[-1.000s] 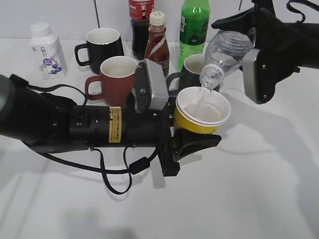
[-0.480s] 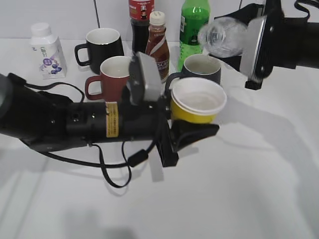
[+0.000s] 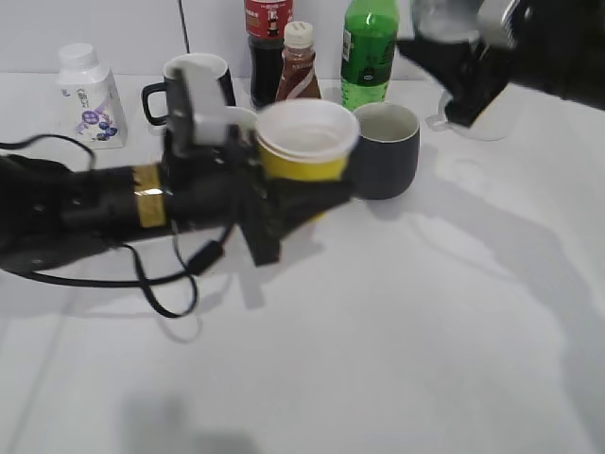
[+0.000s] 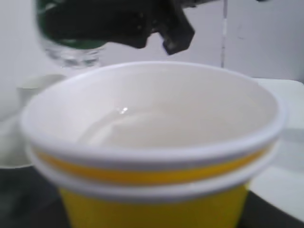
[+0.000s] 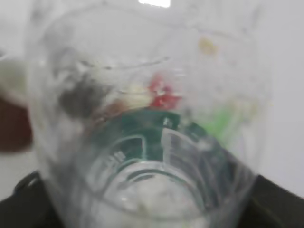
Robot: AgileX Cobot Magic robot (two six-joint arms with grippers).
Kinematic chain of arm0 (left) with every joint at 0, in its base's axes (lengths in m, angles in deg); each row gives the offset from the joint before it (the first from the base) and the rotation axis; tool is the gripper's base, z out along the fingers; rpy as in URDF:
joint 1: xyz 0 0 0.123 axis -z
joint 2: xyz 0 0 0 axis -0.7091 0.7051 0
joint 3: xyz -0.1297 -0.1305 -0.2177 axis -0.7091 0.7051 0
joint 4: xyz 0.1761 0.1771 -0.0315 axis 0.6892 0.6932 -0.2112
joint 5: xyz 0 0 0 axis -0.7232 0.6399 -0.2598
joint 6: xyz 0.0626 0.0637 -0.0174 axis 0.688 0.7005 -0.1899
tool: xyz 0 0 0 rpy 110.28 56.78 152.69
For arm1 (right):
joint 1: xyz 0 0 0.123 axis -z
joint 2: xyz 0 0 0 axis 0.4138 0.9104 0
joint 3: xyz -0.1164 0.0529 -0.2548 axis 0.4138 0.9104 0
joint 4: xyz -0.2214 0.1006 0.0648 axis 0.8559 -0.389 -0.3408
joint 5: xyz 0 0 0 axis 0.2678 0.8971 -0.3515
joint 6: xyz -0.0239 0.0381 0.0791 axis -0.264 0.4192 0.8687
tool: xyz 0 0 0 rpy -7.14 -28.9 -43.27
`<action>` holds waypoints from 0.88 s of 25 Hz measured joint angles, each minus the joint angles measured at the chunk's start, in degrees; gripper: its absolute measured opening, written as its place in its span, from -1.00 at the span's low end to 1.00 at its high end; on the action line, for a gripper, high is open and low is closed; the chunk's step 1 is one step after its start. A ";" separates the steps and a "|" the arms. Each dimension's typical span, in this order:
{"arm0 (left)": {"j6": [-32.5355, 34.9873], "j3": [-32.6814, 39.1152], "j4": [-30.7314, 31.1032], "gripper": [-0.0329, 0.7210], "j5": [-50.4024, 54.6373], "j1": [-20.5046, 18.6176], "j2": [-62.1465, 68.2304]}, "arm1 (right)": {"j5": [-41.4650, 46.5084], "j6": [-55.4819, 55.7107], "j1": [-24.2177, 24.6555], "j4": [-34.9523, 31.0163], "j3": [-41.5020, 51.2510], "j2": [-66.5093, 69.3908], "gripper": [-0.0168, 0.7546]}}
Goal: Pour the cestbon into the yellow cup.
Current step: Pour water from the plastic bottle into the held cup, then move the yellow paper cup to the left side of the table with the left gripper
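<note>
My left gripper [image 3: 312,194] is shut on the yellow cup [image 3: 304,142] and holds it up in front of the mugs. The cup fills the left wrist view [image 4: 152,156], with a little water in its white inside. My right gripper [image 3: 463,66] is shut on the cestbon [image 3: 444,19] at the top right, well away from the cup. Only the bottle's clear lower part shows there. In the right wrist view the clear bottle [image 5: 152,142] with its dark green label fills the frame. It also shows at the top left of the left wrist view [image 4: 71,42].
Behind the cup stand a dark grey mug [image 3: 386,149], a black mug [image 3: 194,80], a bright green bottle [image 3: 369,52], a brown sauce bottle [image 3: 298,61], a cola bottle [image 3: 267,43] and a small white bottle [image 3: 88,95]. A clear glass mug stands at the right.
The bottle stopped pouring, tipped back and moved up. The left arm drew the cup back to the left and slightly up, away from the bottle.
</note>
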 joint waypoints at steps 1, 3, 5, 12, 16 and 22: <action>0.00 0.57 -0.07 0.10 0.00 -0.82 -0.80 | -0.20 0.71 0.00 -2.07 0.00 0.00 0.23; 0.00 1.69 -0.18 0.10 0.01 -2.82 -2.30 | -0.25 1.98 0.00 -6.06 0.00 0.00 0.23; 0.00 2.80 -0.18 0.10 0.07 -4.65 -4.12 | -0.20 2.78 0.00 -8.42 0.00 0.00 0.23; 0.00 6.13 -0.84 0.10 0.02 -11.55 -8.93 | 1.08 8.35 0.00 -18.21 0.00 0.00 0.23; 0.00 7.92 -1.96 0.10 0.01 -15.36 -10.59 | 6.10 15.42 0.00 -20.05 0.00 0.00 0.23; 0.00 9.17 -2.71 0.10 1.70 -19.78 -11.48 | 11.57 21.72 0.00 -22.82 1.80 0.00 0.23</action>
